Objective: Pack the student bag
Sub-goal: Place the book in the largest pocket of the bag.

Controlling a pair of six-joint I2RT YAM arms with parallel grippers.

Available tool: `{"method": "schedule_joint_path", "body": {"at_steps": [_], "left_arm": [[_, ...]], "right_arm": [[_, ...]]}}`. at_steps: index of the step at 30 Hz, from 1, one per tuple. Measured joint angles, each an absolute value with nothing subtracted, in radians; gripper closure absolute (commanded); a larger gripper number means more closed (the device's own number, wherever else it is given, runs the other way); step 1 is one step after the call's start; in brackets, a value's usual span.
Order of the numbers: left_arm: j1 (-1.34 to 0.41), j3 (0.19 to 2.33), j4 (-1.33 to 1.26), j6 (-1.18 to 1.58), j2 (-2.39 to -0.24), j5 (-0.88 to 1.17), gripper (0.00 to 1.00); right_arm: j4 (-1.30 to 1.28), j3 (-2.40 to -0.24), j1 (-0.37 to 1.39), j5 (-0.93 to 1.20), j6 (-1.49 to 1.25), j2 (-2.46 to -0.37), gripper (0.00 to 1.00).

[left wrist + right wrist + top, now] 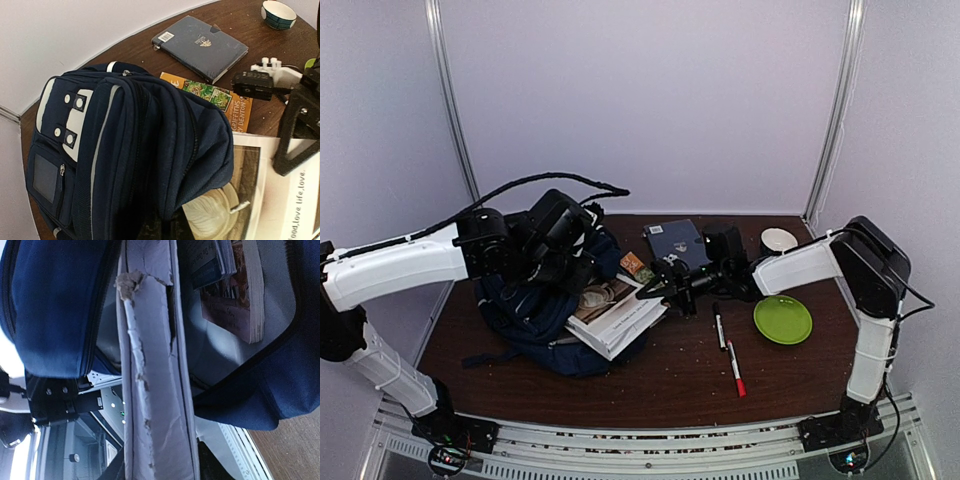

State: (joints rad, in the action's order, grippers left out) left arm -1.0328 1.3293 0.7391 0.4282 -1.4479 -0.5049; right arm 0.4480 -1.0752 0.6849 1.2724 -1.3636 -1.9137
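The left gripper [568,262] is pinched tight on the upper rim of the student bag [535,325], which slumps on the left half of the table [670,390] with its mouth lifted. A big white book [620,315] juts rightward out of that mouth. The right gripper [660,288] clamps the book's outer edge, jaws half apart. Further right of the bag lie 2 pens [720,328] and a green plate [783,320].

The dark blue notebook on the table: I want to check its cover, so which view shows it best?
The left wrist view: the notebook lies whole and close, cover emblem and barcode label visible. The top view shows it small, detail lost. The right wrist view misses it.
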Motion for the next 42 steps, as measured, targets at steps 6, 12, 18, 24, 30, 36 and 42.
{"method": "schedule_joint_path", "body": {"at_steps": [6,12,18,24,30,36,42], "left_arm": [[-1.049,1.329,0.731,0.425,-1.447,-0.505,1.00],[-1.065,1.329,0.732,0.409,-1.429,-0.488,1.00],[-1.082,1.329,0.732,0.388,-1.400,-0.468,1.00],[-1.084,1.316,0.717,0.387,-1.374,-0.456,1.00],[-1.089,1.279,0.696,0.402,-1.357,-0.461,1.00],[-1.090,1.232,0.655,0.434,-1.330,-0.470,1.00],[-1.090,1.199,0.627,0.446,-1.298,-0.473,1.00]], "right_arm": [[0.782,-1.079,0.698,1.242,-1.633,-2.052,0.82],[0.868,-1.137,0.742,1.191,-1.713,-2.119,0.84],[0.785,-1.231,0.757,1.131,-1.657,-2.150,0.86],[0.665,-1.299,0.767,1.019,-1.559,-2.161,0.83],[0.622,-1.306,0.807,0.889,-1.485,-2.180,0.83],[0.591,-1.317,0.828,0.756,-1.407,-2.185,0.79],[0.530,-1.433,0.842,0.690,-1.343,-2.246,0.72]]}}
